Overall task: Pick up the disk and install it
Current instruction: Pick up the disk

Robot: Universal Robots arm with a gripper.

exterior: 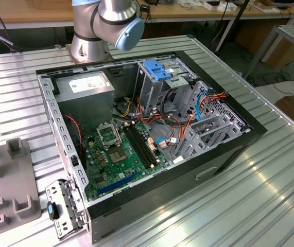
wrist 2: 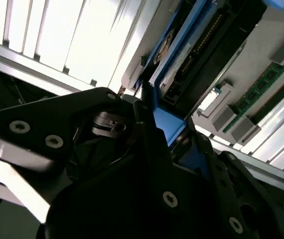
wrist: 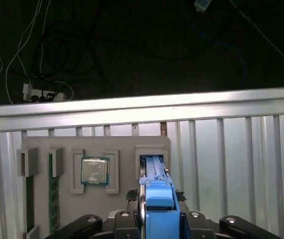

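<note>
At the exterior view's left, a grey tray (exterior: 7,180) is sitting on the ribbed metal counter (exterior: 249,195), near the open computer case (exterior: 229,149). In the first wrist view I am looking down on that tray (wrist: 127,149). It is holding 2 memory sticks (wrist: 53,199) in narrow slots and a processor (wrist: 94,171) in a square pocket. Beside the processor, the disk (wrist: 157,199) is standing on edge at its slot, a blue rail facing me; I cannot tell whether it is seated there. In the second wrist view my fingers (wrist 2: 146,124) are gripping the disk (wrist 2: 179,50) by its blue end, pressing from both sides.

Further right in the exterior view, a grey power supply (exterior: 87,90) is filling the case's far left corner. My arm (exterior: 110,20) is standing on the counter just behind it. A green motherboard (exterior: 121,154) is lying on the case floor, and a blue latch plate (exterior: 156,69) is resting on the far drive cage.
</note>
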